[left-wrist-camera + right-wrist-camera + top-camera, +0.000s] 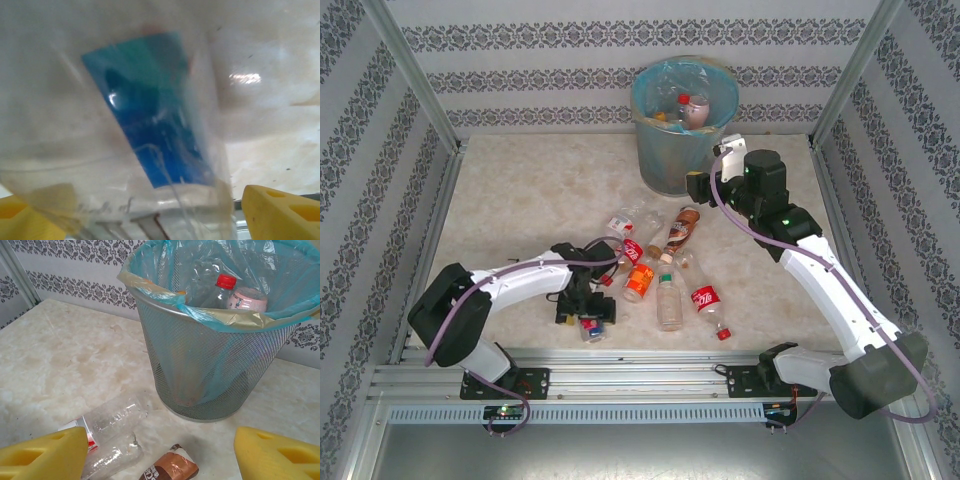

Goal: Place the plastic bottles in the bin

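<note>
Near left, my left gripper straddles a clear plastic bottle with a blue label, down low to grab it. It's not clamped yet, and its cap's cut off. More clear bottles lie mid-table. Farther right, my right gripper hangs wide open by the round grey mesh bin, its blue liner see-through.

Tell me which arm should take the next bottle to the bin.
Left. The left pincer sits low with the blue-label bottle between its fingers; the right pincer hangs open and empty beside the bin.
</note>
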`<act>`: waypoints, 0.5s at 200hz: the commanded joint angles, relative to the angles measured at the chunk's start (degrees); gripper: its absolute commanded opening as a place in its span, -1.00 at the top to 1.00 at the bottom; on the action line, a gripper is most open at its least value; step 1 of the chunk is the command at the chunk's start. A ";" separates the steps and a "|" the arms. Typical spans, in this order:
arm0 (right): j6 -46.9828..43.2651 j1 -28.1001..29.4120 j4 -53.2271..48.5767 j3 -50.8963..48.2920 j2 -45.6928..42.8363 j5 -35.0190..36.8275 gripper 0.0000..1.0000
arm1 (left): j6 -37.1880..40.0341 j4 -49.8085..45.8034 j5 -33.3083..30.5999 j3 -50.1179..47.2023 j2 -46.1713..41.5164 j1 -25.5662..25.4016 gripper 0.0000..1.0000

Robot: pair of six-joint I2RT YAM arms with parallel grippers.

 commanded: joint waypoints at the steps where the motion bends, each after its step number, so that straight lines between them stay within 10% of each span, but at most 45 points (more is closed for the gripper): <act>1: 0.74 0.45 0.98 1.04 -0.40 0.26 -0.54 | -0.32 0.11 1.71 -1.73 -1.59 0.34 -0.67; 53: 0.83 1.78 1.02 3.43 1.73 0.09 -0.53 | 1.47 -3.62 -0.98 -1.20 -5.93 0.34 -0.03; 100: 0.75 4.49 0.62 6.48 2.56 0.17 -0.53 | 7.78 -12.03 -11.41 7.71 -12.40 0.34 0.04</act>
